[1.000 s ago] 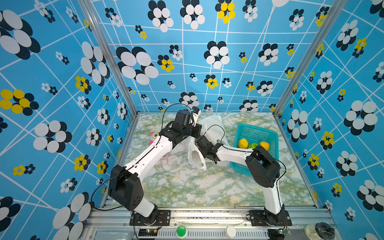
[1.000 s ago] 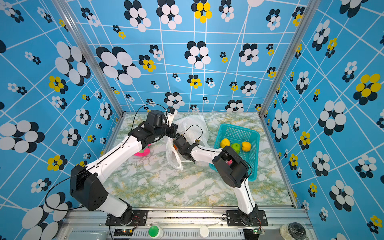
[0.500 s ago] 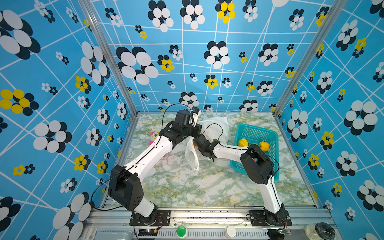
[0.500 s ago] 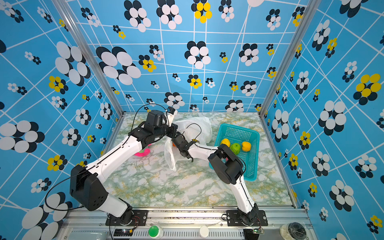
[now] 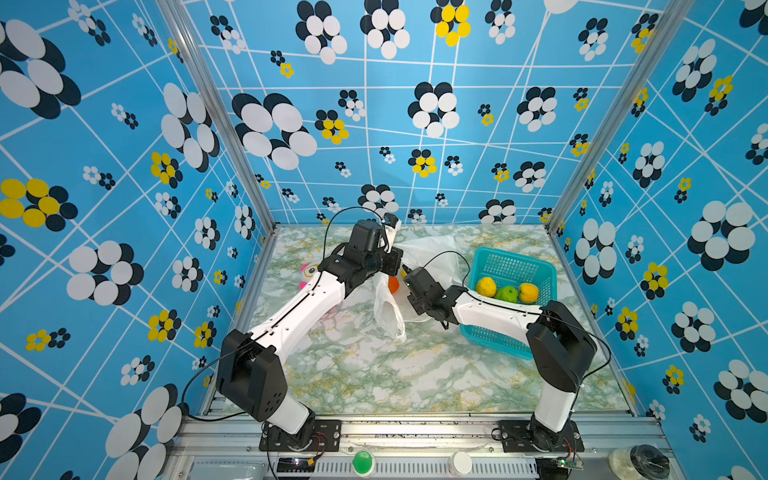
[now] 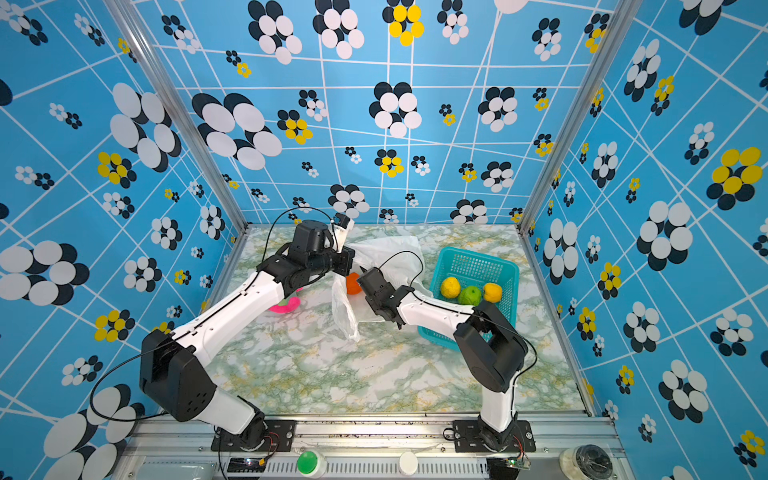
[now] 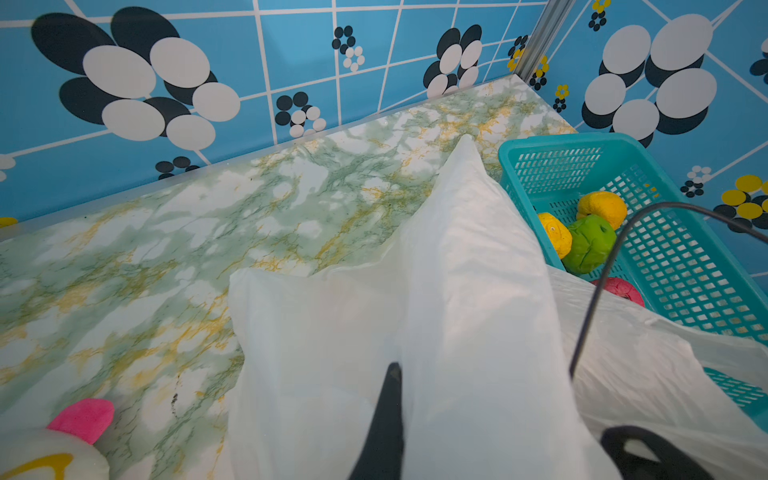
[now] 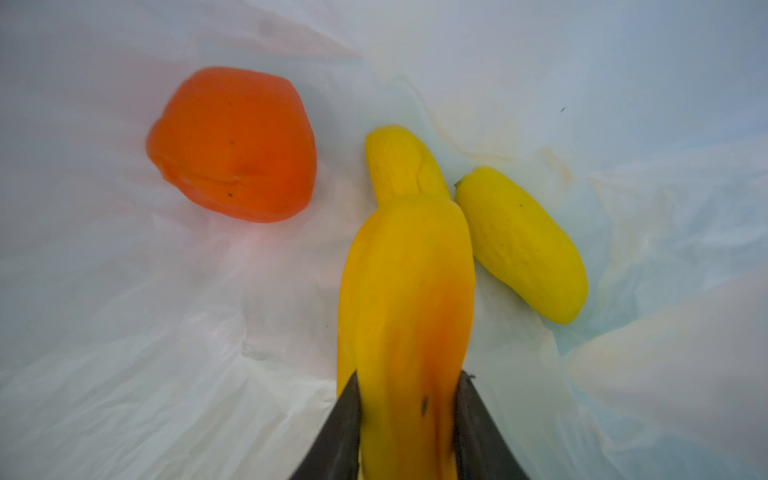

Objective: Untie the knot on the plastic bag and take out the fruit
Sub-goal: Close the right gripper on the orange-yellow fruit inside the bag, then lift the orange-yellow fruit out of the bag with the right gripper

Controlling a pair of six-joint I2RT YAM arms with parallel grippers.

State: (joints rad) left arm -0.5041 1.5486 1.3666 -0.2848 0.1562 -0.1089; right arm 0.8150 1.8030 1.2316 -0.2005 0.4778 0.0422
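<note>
Table (image 5: 374,374): green-and-white marbled top, carrying all that follows.
Plastic bag (image 5: 432,255): thin white film at the back middle of the table, between plush toy and basket. One part held up, with a loose fold hanging toward the front. Mouth open toward the right arm.
Basket (image 5: 511,266): teal mesh, just right of the bag, its near wall overlapped by bag film in the left wrist view.
Left gripper (image 5: 390,220): raised above the bag and closed tight on a strip of bag film, which drapes over its dark finger (image 7: 390,415).
Right gripper (image 8: 409,399): inside the bag, narrowed onto the yellow-orange oblong fruit (image 8: 407,291), with a dark finger against each side.
Plush toy (image 5: 309,272): pink and white, left of the bag, partly under the left arm.
Orange fruit (image 8: 232,145): on the bag film, apart from the held piece.
Yellow oblong fruits (image 8: 519,241): two, side by side just beyond the held piece.
Basket row: yellow round fruit (image 5: 485,286), green fruit (image 5: 508,294) and second yellow round fruit (image 5: 528,292), touching.
Pink-red fruit (image 7: 619,289): at the basket's near edge, half hidden behind bag film.
</note>
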